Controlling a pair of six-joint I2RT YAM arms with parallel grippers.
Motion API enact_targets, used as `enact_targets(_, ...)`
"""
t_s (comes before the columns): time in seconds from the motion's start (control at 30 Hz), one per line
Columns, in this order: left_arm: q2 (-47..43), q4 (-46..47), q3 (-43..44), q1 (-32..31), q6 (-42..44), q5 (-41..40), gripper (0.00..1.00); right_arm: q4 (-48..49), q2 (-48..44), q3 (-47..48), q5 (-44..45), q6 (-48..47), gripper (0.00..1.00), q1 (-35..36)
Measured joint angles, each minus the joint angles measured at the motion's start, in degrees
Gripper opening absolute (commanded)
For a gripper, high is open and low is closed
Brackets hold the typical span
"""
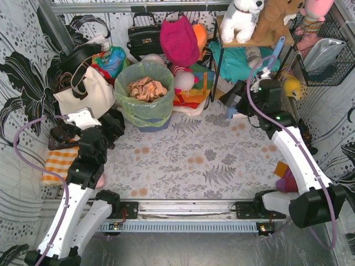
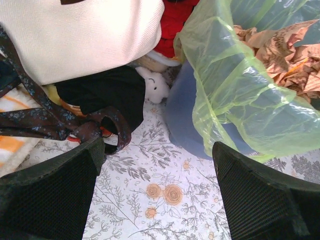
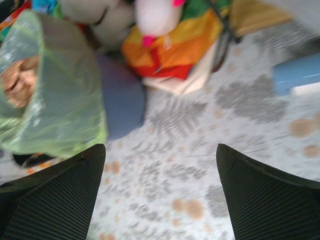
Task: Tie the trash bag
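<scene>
The trash bag [image 1: 145, 102] is thin lime-green plastic lining a round blue-grey bin [image 1: 152, 125] at the back of the floral mat, its mouth open over crumpled brownish paper [image 1: 147, 88]. My left gripper [image 1: 115, 126] hangs open just left of the bin, apart from it. In the left wrist view the trash bag [image 2: 240, 100] drapes over the bin [image 2: 182, 120] to the upper right, and the left gripper [image 2: 157, 200] holds nothing. My right gripper [image 1: 237, 102] is open, well right of the bin. The blurred right wrist view puts the trash bag [image 3: 55, 95] at the left, beyond the empty right gripper [image 3: 160, 195].
A cream tote bag [image 1: 83, 91] with dark straps leans left of the bin, over an orange checked cloth [image 1: 58, 163]. Behind are a black handbag [image 1: 145, 36], a magenta bag [image 1: 178, 39] and a colourful cloth [image 1: 191, 91]. A shelf with plush toys [image 1: 241, 19] and a wire basket [image 1: 324, 50] stand at the back right.
</scene>
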Motion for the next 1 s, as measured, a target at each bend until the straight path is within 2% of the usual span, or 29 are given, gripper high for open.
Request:
enact_targets(0.2,1.5,-5.0,0.1,0.0,-1.6,-0.4,0.98,-5.0,3.5,8.0,7.1,8.9,0.88,14.7)
enact_targets(0.3,1.0,-7.8,0.1,0.0,-2.1,0.8,0.98,-5.3,4.7,10.1,10.6,12.9,0.88,19.3)
enact_targets(0.63,-4.5,-10.3,0.0,-0.5,-3.1,2.1,0.98,-5.4,14.5,15.4,16.3,25.2,0.86,27.8)
enact_targets(0.73,-4.9,-10.8,0.0,-1.6,-3.1,2.1,0.98,-5.6,19.0,19.2,16.7,27.2,0.79,31.1)
enact_targets(1.0,-7.5,-10.6,-0.4,-3.2,-3.3,2.5,0.98,-6.0,26.9,28.1,19.1,30.6,0.71,35.5)
